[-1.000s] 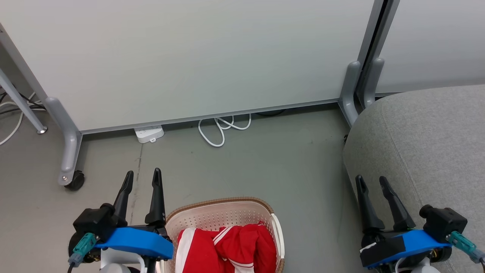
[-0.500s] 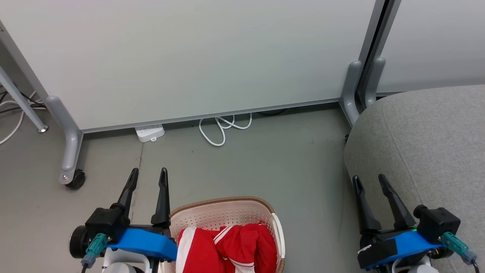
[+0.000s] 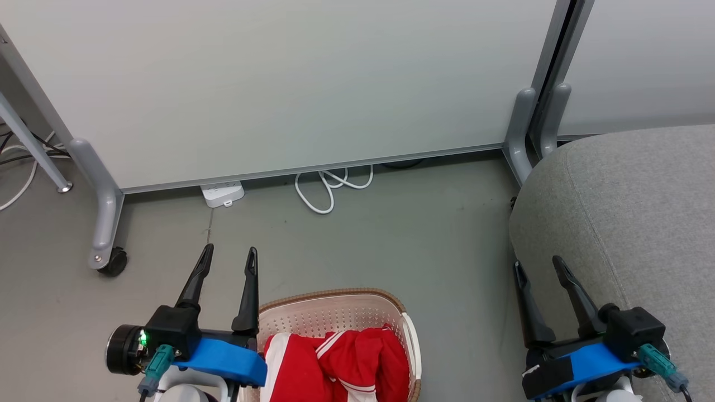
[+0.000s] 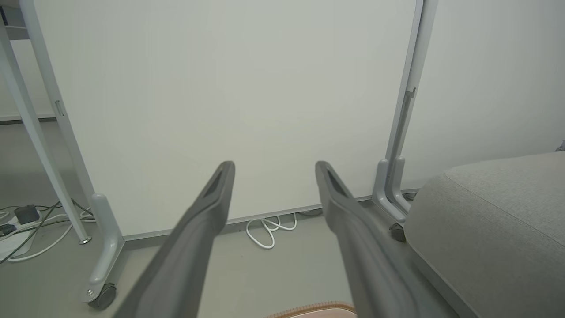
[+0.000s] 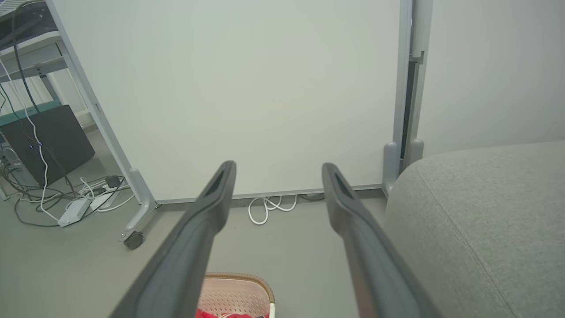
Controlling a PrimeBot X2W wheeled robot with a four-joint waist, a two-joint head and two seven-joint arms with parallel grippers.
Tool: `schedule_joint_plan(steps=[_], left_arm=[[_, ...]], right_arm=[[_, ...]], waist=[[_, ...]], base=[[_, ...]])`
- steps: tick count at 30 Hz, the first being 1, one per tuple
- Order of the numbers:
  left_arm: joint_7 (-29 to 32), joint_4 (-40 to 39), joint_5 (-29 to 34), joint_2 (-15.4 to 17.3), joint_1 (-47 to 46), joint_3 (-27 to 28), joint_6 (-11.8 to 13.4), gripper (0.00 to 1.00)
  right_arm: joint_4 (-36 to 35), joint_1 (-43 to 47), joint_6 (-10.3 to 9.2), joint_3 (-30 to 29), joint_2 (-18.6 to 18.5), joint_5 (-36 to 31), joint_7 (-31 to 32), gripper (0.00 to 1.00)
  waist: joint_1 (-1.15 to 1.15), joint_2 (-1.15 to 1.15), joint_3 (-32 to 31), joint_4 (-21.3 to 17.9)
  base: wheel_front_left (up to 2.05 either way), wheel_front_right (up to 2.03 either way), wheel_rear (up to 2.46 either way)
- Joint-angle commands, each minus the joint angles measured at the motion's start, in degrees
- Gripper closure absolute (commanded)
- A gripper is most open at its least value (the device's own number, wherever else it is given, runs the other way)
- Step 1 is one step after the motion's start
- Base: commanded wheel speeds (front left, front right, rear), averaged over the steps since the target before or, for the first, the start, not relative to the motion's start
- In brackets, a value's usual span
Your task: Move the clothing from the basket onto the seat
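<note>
Showing the left gripper (image 3: 231, 248) at lower left of the head view, fingers spread wide and holding nothing, poised over the grey floor (image 3: 391, 245) just beside the left rim of the laundry basket (image 3: 329, 292). Showing the right gripper (image 3: 536, 261) at lower right, likewise wide and empty, alongside the rounded edge of the grey couch seat (image 3: 631, 212). Between the two, heaped inside the basket: the red clothing (image 3: 335, 363), white stripes on one fold, none of it on the seat yet. Probably the reach before a first grasp. To do it well: tip the nearer gripper down and inward over the heap, keep the fingers wide until straddling a thick fold, sink deep enough to catch fabric rather than the perforated wall, then close firmly. Lift straight up past the woven rim before swinging right, to avoid snagging trailing cloth or dragging the light basket. Behind, a white partition (image 3: 279, 84) with a coiled white cable (image 3: 329, 192) at its foot.
</note>
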Motion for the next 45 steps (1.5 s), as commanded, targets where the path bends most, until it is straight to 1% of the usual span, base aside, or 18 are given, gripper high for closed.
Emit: schedule_joint_plan(steps=[1,4,20,26,34,45], left_arm=[[-0.5,0.1,1.0,0.2,-0.6,-0.2,-0.2,0.00],[-0.8,0.2,2.2,0.2,-0.6,-0.4,-0.2,0.00],[-0.8,0.6,1.5,0.2,-0.5,-0.4,-0.3,0.00],[-0.8,1.4,2.0,0.2,-1.6,-2.0,-0.5,0.00],[-0.8,4.2,2.5,0.4,-5.8,-5.7,-0.6,0.00],[-0.8,12.0,0.2,4.5,-14.9,-13.9,-0.4,0.00]], right_arm=[[0.0,-0.5,0.12,0.2,-0.4,-1.2,-0.4,0.00],[0.1,-0.5,0.08,0.2,-0.4,-2.2,-0.8,0.00],[0.4,-0.6,0.08,0.0,-0.4,-2.0,-0.8,0.00],[0.3,-1.3,0.08,0.1,-0.4,-1.9,-0.8,0.00],[-0.8,-3.5,0.08,-1.8,-0.4,-2.3,-0.7,0.00],[-2.6,-9.4,0.08,-1.3,-0.3,-1.2,-0.7,0.00]], waist=[[0.00,0.00,0.0,0.0],[0.00,0.00,0.0,0.1],[0.00,0.00,0.1,0.2],[0.00,0.00,1.2,-0.2],[0.00,0.00,5.4,-2.4],[0.00,0.00,15.8,-7.9]], base=[[0.00,0.00,0.00],[0.00,0.00,0.00],[0.00,0.00,0.00],[0.00,0.00,0.00],[0.00,0.00,0.00],[0.00,0.00,0.00]])
